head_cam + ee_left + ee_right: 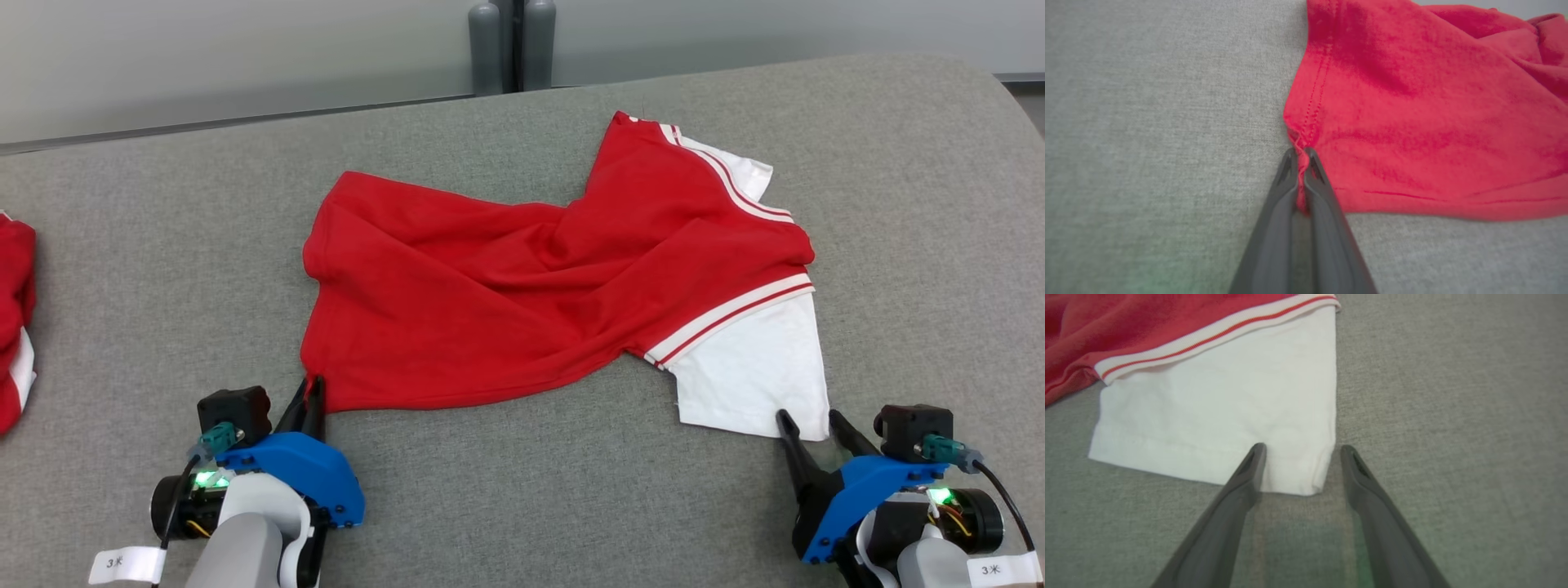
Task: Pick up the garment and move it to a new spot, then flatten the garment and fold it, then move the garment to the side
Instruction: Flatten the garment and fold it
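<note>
Red knit garment (522, 294), a short-sleeved shirt with white sleeves and red-and-white striped trim, lies rumpled and twisted at the middle of the grey woven fabric surface (163, 245), hem towards the robot's left, sleeves towards its right. Judged light, soft and limp: it will sag and drape when lifted, with no stiffness to hold a shape. It does not look slippery or fragile, though the weave may drag on the surface. Best holds look like the corners and stitched hems, where the cloth is doubled.

Left gripper (313, 396) is closed on the near hem corner; in the left wrist view a pinch of red cloth sits between the shut fingers (1290, 163). Right gripper (812, 425) is spread wide with nothing held; its fingers (1253, 457) straddle the near corner of the white sleeve (1229, 416), the tips lying over or just beside the sleeve's edges.

Count: one garment in work, two white sleeves on it, two grippers. One other red-and-white cloth item (15, 310) sits at the surface's left edge, cut off by the frame, well apart. Two grey upright cylinders (510, 45) stand behind the far edge.
</note>
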`<state>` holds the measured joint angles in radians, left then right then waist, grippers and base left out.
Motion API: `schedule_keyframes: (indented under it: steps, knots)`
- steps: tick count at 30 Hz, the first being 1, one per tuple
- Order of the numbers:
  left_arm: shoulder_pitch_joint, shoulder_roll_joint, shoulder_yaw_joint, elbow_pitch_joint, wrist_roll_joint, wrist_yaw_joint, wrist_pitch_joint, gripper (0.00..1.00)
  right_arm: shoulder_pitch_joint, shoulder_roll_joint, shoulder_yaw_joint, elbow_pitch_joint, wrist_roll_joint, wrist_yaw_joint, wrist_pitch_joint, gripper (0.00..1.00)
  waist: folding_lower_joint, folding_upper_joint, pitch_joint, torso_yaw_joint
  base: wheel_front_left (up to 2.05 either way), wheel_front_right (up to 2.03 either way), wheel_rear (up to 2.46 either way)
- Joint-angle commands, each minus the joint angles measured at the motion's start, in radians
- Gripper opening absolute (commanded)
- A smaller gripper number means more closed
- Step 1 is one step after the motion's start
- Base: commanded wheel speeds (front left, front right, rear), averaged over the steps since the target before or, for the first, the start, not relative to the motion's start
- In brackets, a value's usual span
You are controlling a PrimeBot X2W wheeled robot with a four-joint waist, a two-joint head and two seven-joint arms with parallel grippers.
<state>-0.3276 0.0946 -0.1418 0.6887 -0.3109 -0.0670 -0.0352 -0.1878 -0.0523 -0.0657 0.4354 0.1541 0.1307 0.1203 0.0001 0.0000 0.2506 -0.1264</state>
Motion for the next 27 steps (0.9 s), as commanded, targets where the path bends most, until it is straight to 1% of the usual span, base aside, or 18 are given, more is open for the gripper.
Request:
schedule_keyframes:
  steps: [1,3,6,9,13,17,20,24,27]
  knots:
    - [0.055,-0.008,-0.011,0.032,-0.003,0.003,0.011,0.0,-0.001,0.003,0.011,0.027,0.001,0.0,0.0,0.0,-0.0001,0.0,-0.002,0.003,0.0,0.0,0.0]
    - [0.05,-0.004,-0.005,0.017,-0.008,0.003,-0.01,0.0,-0.005,0.004,0.012,0.022,0.007,0.0,-0.014,0.0,-0.0001,0.0,-0.009,0.004,0.0,0.0,0.0]
    - [0.038,-0.013,0.012,-0.041,-0.038,-0.003,-0.047,0.0,-0.016,0.0,0.0,-0.037,0.03,0.0,-0.051,0.0,-0.0001,0.0,-0.024,0.005,0.0,0.0,0.0]
    - [0.035,-0.019,0.024,-0.14,-0.082,-0.02,-0.074,0.0,-0.024,0.0,-0.026,-0.147,0.027,0.0,-0.067,0.0,-0.0001,0.0,-0.044,0.001,0.0,0.0,0.0]
    - [0.038,-0.026,0.053,-0.324,-0.179,-0.039,-0.069,0.0,-0.016,0.0,-0.061,-0.345,-0.003,0.0,-0.018,0.0,-0.0001,0.0,-0.076,0.003,0.0,0.0,0.0]
    - [0.022,-0.031,0.059,-0.543,-0.28,-0.049,-0.013,0.0,-0.015,-0.003,-0.08,-0.529,-0.027,0.0,0.068,0.0,-0.0001,0.0,-0.102,0.005,0.0,0.0,0.0]
    - [-0.002,-0.025,0.069,-0.695,-0.334,-0.049,0.052,0.0,-0.039,-0.029,-0.088,-0.644,-0.022,0.0,0.128,0.0,-0.0001,0.0,-0.113,0.004,0.0,0.0,0.0]
    - [-0.041,0.005,0.081,-0.849,-0.386,-0.027,0.164,0.0,-0.081,-0.084,-0.09,-0.755,-0.005,0.0,0.194,0.0,-0.0001,0.0,-0.114,-0.002,0.0,0.0,0.0]
    - [-0.08,0.032,0.092,-0.922,-0.415,-0.002,0.244,0.0,-0.138,-0.129,-0.09,-0.805,0.012,0.0,0.229,0.0,-0.0001,0.0,-0.095,-0.008,0.0,0.0,0.0]
